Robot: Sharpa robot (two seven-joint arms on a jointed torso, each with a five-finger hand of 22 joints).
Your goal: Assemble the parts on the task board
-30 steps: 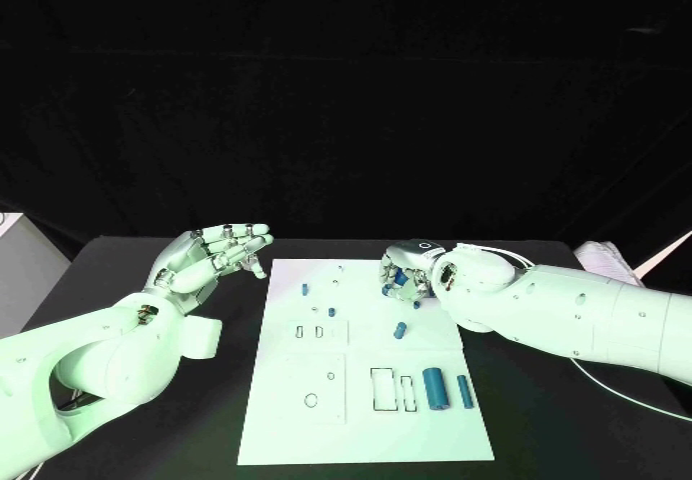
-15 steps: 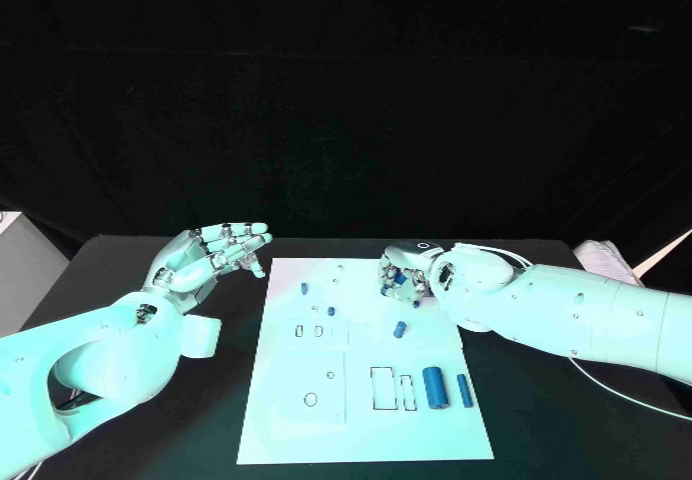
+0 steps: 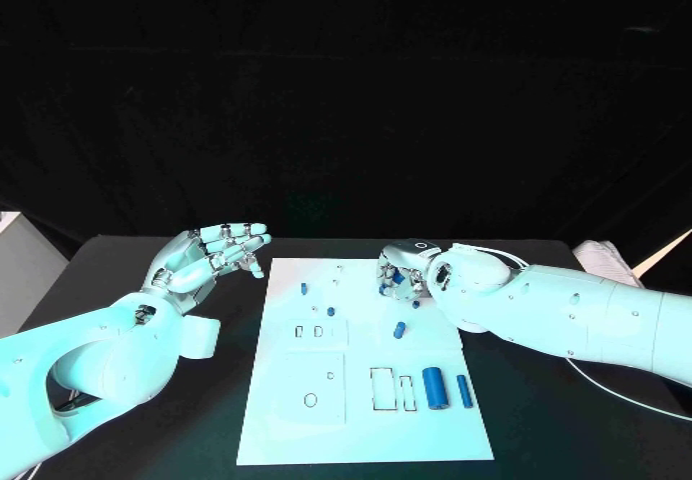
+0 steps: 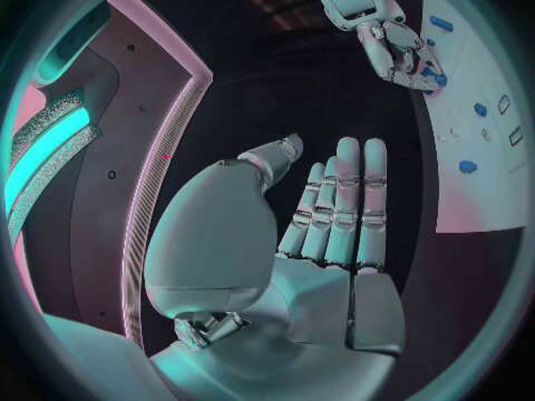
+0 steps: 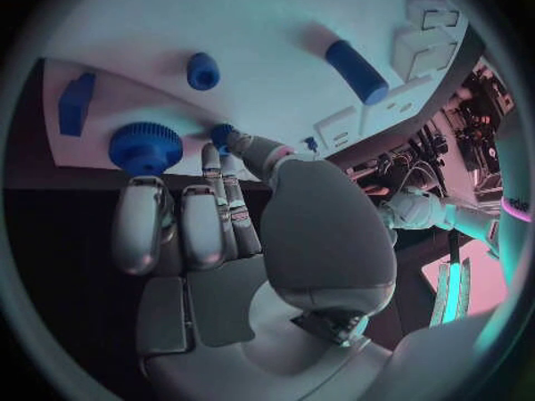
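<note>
A: Two hands are at the board (image 3: 289,400), and the right hand (image 3: 404,272) is plainly the nearer to the parts. It sits over the board's far right corner, fingers curled down onto the surface.

B: What lies under it?

A: In the right wrist view a gear (image 5: 145,147), a small round peg (image 5: 203,69) and a small block (image 5: 76,102) lie just beyond the fingertips (image 5: 223,138). One fingertip touches or nearly touches a tiny blue piece (image 5: 221,134). Whether that piece is pinched I cannot tell; the fingers hide the contact.

B: And the long axis of anything nearby?

A: A short cylinder (image 5: 357,71) lies flat on the board toward its centre from the hand, its axis running roughly across the line of the fingers. Judgement: any reach for it means drawing back from the corner toward the board's middle.

B: Left hand?

A: The left hand (image 3: 216,252) is raised off the board's far left corner, palm showing, fingers straight and side by side, holding nothing. It is well apart from every part.

B: Rest of the board?

A: Near the right edge, two long cylinders (image 3: 434,387) lie side by side beside a rectangular slot (image 3: 384,388), axes along the board's length. Small pegs (image 3: 304,289) stand near the far edge.

B: Hidden?

A: The right arm covers the corner in the head view, so the gear is mostly masked there.
</note>
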